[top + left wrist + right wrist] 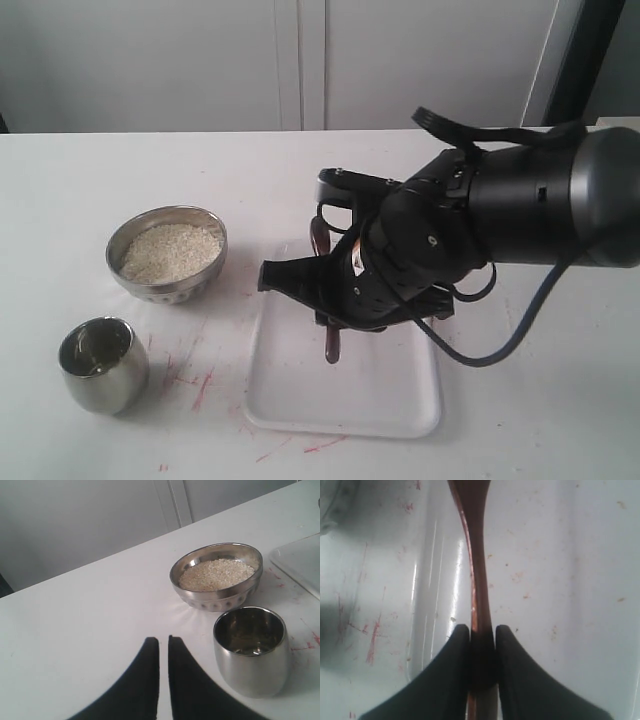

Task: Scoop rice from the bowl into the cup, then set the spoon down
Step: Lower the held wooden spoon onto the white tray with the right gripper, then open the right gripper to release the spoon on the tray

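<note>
My right gripper [328, 322] reaches down over the white tray [380, 390] and is shut on the thin handle of the dark reddish-brown wooden spoon [332, 346]. In the right wrist view the spoon [479, 580] runs away from the right gripper [482, 632] just over the tray floor [560, 580]. The ribbed steel bowl [170, 292], on the table left of the tray, holds the rice [172, 250]. Nearer the front stands the shiny cup [100, 365]. My left gripper [163, 640] is slightly open with nothing in it, short of the cup [252, 655] and the bowl [220, 599].
Red marks stain the white table [200, 385] between the cup and the tray. The bulky right arm [540, 200] hangs over the tray's far right side. A pale wall with cabinet doors [300, 60] runs behind the table. The tray's corner [300, 560] shows in the left wrist view.
</note>
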Robot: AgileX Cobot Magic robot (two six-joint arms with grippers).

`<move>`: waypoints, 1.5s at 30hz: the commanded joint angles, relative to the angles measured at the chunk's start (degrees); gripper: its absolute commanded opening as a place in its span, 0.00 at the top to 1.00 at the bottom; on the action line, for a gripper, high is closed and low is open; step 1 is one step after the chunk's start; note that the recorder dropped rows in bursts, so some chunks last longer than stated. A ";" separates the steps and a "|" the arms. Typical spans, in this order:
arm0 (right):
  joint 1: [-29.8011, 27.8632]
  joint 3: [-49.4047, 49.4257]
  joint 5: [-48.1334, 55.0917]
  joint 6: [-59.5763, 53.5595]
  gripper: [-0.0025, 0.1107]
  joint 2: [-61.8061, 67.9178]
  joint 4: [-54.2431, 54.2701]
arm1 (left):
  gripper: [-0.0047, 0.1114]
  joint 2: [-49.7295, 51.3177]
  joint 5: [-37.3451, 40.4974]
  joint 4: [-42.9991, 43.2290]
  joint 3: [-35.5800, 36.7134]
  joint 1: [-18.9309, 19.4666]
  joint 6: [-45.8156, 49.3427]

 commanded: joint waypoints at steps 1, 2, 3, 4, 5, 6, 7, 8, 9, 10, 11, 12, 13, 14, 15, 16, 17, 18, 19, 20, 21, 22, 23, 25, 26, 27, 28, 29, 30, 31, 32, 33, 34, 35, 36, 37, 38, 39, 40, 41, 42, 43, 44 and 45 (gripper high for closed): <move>-0.26 1.49 -0.23 1.31 0.98 0.93 0.52 | 0.84 -0.05 -0.34 -0.39 -0.18 -0.16 -0.08; -0.26 1.66 -0.23 1.31 0.98 1.24 1.00 | 0.84 -0.05 -0.34 -0.39 -0.18 -0.16 -0.08; -0.26 1.66 -0.23 1.31 0.98 1.77 1.69 | 0.84 -0.05 -0.34 -0.39 -0.18 -0.16 -0.08; -0.26 1.66 -0.23 1.31 0.98 2.05 2.22 | 0.84 -0.05 -0.34 -0.39 -0.18 -0.16 -0.08; -0.26 1.66 -0.23 1.31 0.98 2.23 2.63 | 0.84 -0.05 -0.34 -0.39 -0.18 -0.16 -0.08; -0.26 1.66 -0.23 1.20 0.98 2.46 2.63 | 0.84 -0.05 -0.34 -0.39 -0.18 -0.16 -0.08; -0.26 1.66 -0.23 1.20 0.98 2.58 2.63 | 0.84 -0.05 -0.34 -0.39 -0.18 -0.16 -0.08; -0.26 1.66 -0.23 1.12 0.98 2.70 2.63 | 0.84 -0.05 -0.34 -0.39 -0.18 -0.16 -0.08; -0.26 1.66 -0.23 1.12 0.98 2.70 2.63 | 0.84 -0.05 -0.34 -0.39 -0.18 -0.16 -0.08; -0.26 1.66 -0.23 1.12 0.98 2.70 2.63 | 0.84 -0.05 -0.34 -0.39 -0.18 -0.16 -0.08; -0.26 1.66 -0.23 1.12 0.98 2.70 2.63 | 0.84 -0.05 -0.34 -0.39 -0.18 -0.16 -0.08; -0.26 1.66 -0.41 1.12 0.98 2.68 2.63 | 0.84 -0.05 -0.34 -0.39 -0.18 -0.16 -0.08; -0.26 1.66 -0.52 1.12 0.98 2.68 2.63 | 0.84 -0.05 -0.34 -0.39 -0.18 -0.16 -0.08; -0.26 1.66 -0.54 1.12 0.98 2.68 2.63 | 0.84 -0.05 -0.34 -0.39 -0.18 -0.16 -0.08; -0.26 1.66 -0.62 1.12 0.98 2.68 2.63 | 0.84 -0.05 -0.34 -0.39 -0.18 -0.16 -0.08; -0.26 1.66 -0.61 1.26 0.98 2.68 2.76 | 0.84 -0.05 -0.34 -0.39 -0.18 -0.16 -0.08; -0.26 1.66 -0.61 1.26 0.98 2.68 2.76 | 0.84 -0.05 -0.34 -0.39 -0.18 -0.16 -0.08; -0.26 1.66 -0.61 1.26 0.98 2.68 2.85 | 0.84 -0.05 -0.34 -0.39 -0.18 -0.16 -0.08; -0.26 1.66 -0.61 1.26 0.98 2.68 2.85 | 0.84 -0.05 -0.34 -0.39 -0.18 -0.16 -0.08; -0.26 1.66 -0.61 1.26 0.98 2.68 2.85 | 0.84 -0.05 -0.34 -0.39 -0.18 -0.16 -0.08; -0.26 1.66 -0.61 1.26 0.98 2.68 2.85 | 0.84 -0.05 -0.34 -0.39 -0.18 -0.16 -0.08; -0.26 1.66 -0.61 1.26 0.98 2.68 2.85 | 0.84 -0.05 -0.34 -0.39 -0.18 -0.16 -0.08; -0.26 1.66 -0.81 1.26 0.98 2.72 2.83 | 0.84 -0.05 -0.34 -0.39 -0.18 -0.16 -0.08; -0.26 1.66 -1.12 1.26 0.98 2.72 2.83 | 0.84 -0.05 -0.34 -0.39 -0.18 -0.16 -0.08; -0.26 1.66 -1.11 1.36 0.98 2.72 2.83 | 0.84 -0.05 -0.34 -0.39 -0.18 -0.16 -0.08; -0.26 1.66 -1.25 1.51 0.98 2.72 2.83 | 0.84 -0.05 -0.34 -0.39 -0.18 -0.16 -0.08; -0.26 1.66 -1.25 1.51 0.98 2.72 2.83 | 0.84 -0.05 -0.34 -0.39 -0.18 -0.16 -0.08; -0.26 1.66 -1.25 1.51 0.98 2.72 2.83 | 0.84 -0.05 -0.34 -0.39 -0.18 -0.16 -0.08; -0.39 1.66 -1.24 1.54 0.98 2.72 2.83 | 0.84 -0.05 -0.34 -0.39 -0.18 -0.16 -0.08; -0.75 1.66 -0.99 1.54 0.98 2.72 2.83 | 0.84 -0.05 -0.34 -0.39 -0.18 -0.16 -0.08; -0.75 1.66 -0.89 1.54 0.98 2.94 2.83 | 0.84 -0.05 -0.34 -0.39 -0.18 -0.16 -0.08; -0.83 1.66 -0.74 1.54 0.98 3.27 2.83 | 0.84 -0.05 -0.34 -0.39 -0.18 -0.16 -0.08; -0.83 1.66 -0.75 1.54 0.98 3.92 2.83 | 0.84 -0.05 -0.34 -0.39 -0.18 -0.16 -0.08; -0.83 1.66 -0.75 1.54 0.98 4.57 2.83 | 0.84 -0.05 -0.34 -0.39 -0.18 -0.16 -0.08; -0.83 1.66 -0.62 1.54 0.98 5.47 2.83 | 0.84 -0.05 -0.34 -0.39 -0.18 -0.16 -0.08; -0.83 1.66 -0.73 1.54 0.98 5.89 2.83 | 0.84 -0.05 -0.34 -0.39 -0.18 -0.16 -0.08; -0.83 1.66 -1.45 1.27 0.98 6.10 2.83 | 0.84 -0.05 -0.34 -0.39 -0.18 -0.16 -0.08; -0.83 1.66 -2.06 1.27 0.98 6.10 2.83 | 0.84 -0.05 -0.34 -0.39 -0.18 -0.16 -0.08; -0.83 1.66 -2.47 1.27 0.98 6.10 2.83 | 0.84 -0.05 -0.34 -0.39 -0.18 -0.16 -0.08; -0.83 1.66 -2.47 1.27 0.98 6.10 2.83 | 0.84 -0.05 -0.34 -0.39 -0.18 -0.16 -0.08; -0.83 1.66 -2.61 1.27 0.98 6.23 2.83 | 0.84 -0.05 -0.34 -0.39 -0.18 -0.16 -0.08; -0.83 1.66 -2.62 1.27 0.98 6.36 2.83 | 0.84 -0.05 -0.34 -0.39 -0.18 -0.16 -0.08; -0.83 1.66 -2.76 1.27 0.98 6.64 2.83 | 0.84 -0.05 -0.34 -0.39 -0.18 -0.16 -0.08; -0.83 1.66 -2.76 1.27 0.98 6.77 2.83 | 0.84 -0.05 -0.34 -0.39 -0.18 -0.16 -0.08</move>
